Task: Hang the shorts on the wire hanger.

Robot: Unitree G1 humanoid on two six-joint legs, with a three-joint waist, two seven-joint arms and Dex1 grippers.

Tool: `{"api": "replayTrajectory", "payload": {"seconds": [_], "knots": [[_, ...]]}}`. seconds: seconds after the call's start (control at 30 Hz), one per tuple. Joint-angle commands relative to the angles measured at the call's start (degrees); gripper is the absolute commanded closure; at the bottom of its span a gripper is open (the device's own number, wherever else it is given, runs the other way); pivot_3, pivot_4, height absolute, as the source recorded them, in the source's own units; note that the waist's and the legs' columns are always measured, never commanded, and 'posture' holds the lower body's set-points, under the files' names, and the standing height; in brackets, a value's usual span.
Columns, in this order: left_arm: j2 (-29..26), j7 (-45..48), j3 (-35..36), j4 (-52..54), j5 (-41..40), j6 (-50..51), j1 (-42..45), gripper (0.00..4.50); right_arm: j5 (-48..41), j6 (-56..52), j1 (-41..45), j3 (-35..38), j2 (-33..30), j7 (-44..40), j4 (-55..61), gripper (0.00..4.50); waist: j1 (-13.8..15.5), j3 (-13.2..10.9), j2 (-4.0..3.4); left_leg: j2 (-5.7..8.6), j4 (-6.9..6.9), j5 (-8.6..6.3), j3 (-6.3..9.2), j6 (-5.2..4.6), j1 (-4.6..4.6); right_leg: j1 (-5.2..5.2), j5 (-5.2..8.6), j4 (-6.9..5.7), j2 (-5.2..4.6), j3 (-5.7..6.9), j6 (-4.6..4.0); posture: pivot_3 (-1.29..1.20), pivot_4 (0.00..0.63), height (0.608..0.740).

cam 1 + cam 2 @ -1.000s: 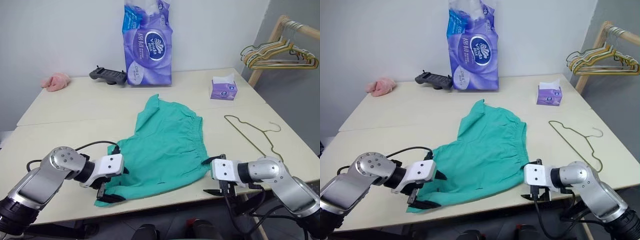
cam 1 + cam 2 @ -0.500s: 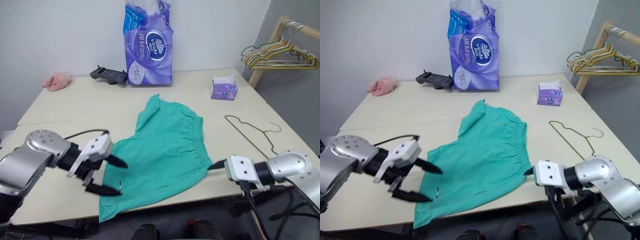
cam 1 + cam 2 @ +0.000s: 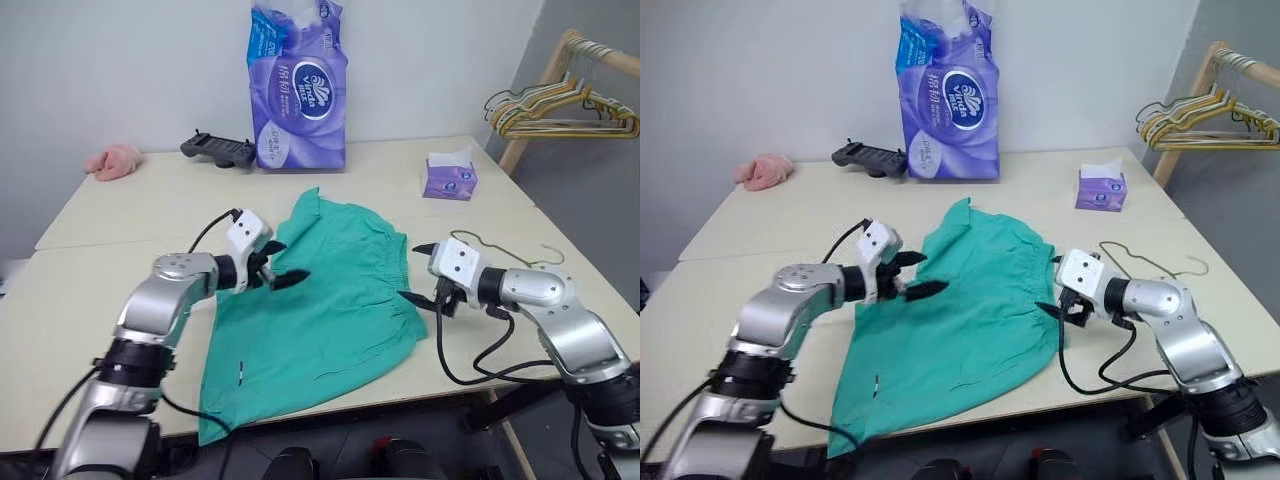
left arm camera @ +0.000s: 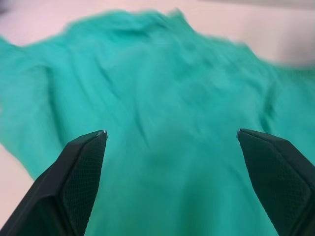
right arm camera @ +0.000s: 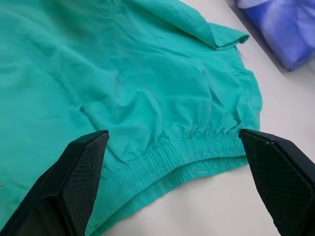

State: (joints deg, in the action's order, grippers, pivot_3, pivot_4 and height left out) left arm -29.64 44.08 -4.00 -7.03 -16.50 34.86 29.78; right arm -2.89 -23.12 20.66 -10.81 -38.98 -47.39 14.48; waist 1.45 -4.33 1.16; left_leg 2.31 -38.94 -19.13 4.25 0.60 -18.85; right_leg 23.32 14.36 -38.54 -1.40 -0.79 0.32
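Observation:
The teal-green shorts point(image 3: 330, 300) lie flat in the middle of the table, their gathered waistband point(image 5: 197, 147) along the right side. My left gripper point(image 3: 288, 262) hovers open over the shorts' left part, near the upper leg edge, with only cloth point(image 4: 167, 98) showing between its fingers. My right gripper point(image 3: 412, 272) stands open at the waistband's edge, pointing left across the shorts and holding nothing. The thin wire hanger point(image 3: 478, 238) lies flat on the table to the right of the shorts, partly hidden behind my right arm.
A tall purple tissue pack point(image 3: 297, 90), a black controller point(image 3: 217, 150) and a pink fuzzy cloth point(image 3: 112, 160) sit along the back. A small purple tissue box point(image 3: 449, 175) is at the back right. A bunch of hangers point(image 3: 560, 105) hangs on a wooden rack beyond the table's right edge.
Both arms have swung from the table's front edge forward and inward over the shorts. The left gripper went from the shorts' near corner up to their left part. Both grippers stayed open.

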Motion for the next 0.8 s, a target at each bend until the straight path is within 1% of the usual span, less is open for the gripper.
{"api": "replayTrajectory", "payload": {"seconds": [0.03, 0.13, 0.23, 0.4, 0.5, 0.63, 0.77, 0.8], "knots": [[3.1, -6.6, 3.9, -3.3, 0.5, -0.5, 2.9, 0.01, 0.7, 0.9, 1.5, 0.1, 1.0, 1.0, 0.2, 0.00, -0.1, 0.0, 0.00, 0.00, 0.00, 0.01, 0.00, 0.02, 0.00, 0.01, 0.00, 0.00, 0.00, 0.00, 0.00, 0.05, 0.039, 0.740], [7.2, -14.9, 9.1, -11.8, -0.5, -0.6, 7.2, 0.01, 1.2, 0.7, 1.5, -0.2, 1.8, 1.6, -0.2, 0.00, 0.0, 0.0, 0.03, -0.01, 0.00, 0.02, 0.03, 0.05, 0.01, 0.03, -0.01, -0.03, 0.00, 0.04, 0.00, 0.04, 0.037, 0.740], [9.6, -20.9, 14.4, -20.2, -1.6, -2.3, 11.0, 0.01, 1.4, 0.2, 1.2, -0.5, 2.4, 1.9, 0.4, 0.00, -0.1, 0.0, 0.04, -0.01, 0.01, 0.05, 0.04, 0.11, 0.01, 0.03, -0.02, -0.04, 0.00, 0.04, 0.00, 0.04, 0.034, 0.740], [11.2, -22.7, 15.1, -28.4, 0.5, -7.7, 13.4, 0.01, 1.6, -0.7, 0.3, -0.7, 2.7, 2.0, 1.6, 0.00, -0.1, 0.1, 0.08, 0.00, 0.01, 0.05, 0.04, 0.58, 0.00, 0.07, -0.05, -0.04, -0.04, 0.02, 0.05, 0.04, 0.031, 0.740], [12.2, -24.4, 15.0, -33.7, 1.8, -10.7, 14.9, 0.01, 1.7, -1.4, 0.3, -0.9, 3.0, 2.2, 2.4, 0.00, -0.1, 0.1, 0.16, 0.05, 0.00, 0.06, 0.04, 0.67, -0.03, 0.07, -0.08, -0.02, -0.09, 0.01, 0.10, 0.04, 0.030, 0.740], [13.7, -23.1, 14.9, -40.4, 2.0, -12.3, 17.0, 0.01, 1.7, -2.1, 0.1, -1.0, 3.3, 2.5, 3.0, 0.00, -0.1, 0.2, 0.21, 0.06, -0.01, 0.08, 0.04, 0.71, -0.04, 0.07, -0.10, -0.02, -0.10, 0.02, 0.13, 0.03, 0.027, 0.740], [14.9, -22.1, 16.9, -46.2, 0.4, -12.6, 19.3, 0.01, 1.7, -2.8, -0.1, -1.0, 3.4, 3.0, 3.5, 0.00, -0.1, 0.2, 0.25, 0.07, -0.01, 0.09, 0.04, 0.73, -0.03, 0.07, -0.10, -0.04, -0.10, 0.02, 0.13, 0.02, 0.029, 0.740], [15.0, -22.4, 18.0, -47.6, -0.4, -12.2, 20.0, 0.19, 1.7, -3.0, -0.2, -0.9, 3.5, 3.2, 3.7, 0.00, -0.2, 0.2, 0.25, 0.06, -0.01, 0.09, 0.04, 0.73, -0.03, 0.07, -0.10, -0.04, -0.10, 0.02, 0.13, 0.02, 0.030, 0.740]]}}
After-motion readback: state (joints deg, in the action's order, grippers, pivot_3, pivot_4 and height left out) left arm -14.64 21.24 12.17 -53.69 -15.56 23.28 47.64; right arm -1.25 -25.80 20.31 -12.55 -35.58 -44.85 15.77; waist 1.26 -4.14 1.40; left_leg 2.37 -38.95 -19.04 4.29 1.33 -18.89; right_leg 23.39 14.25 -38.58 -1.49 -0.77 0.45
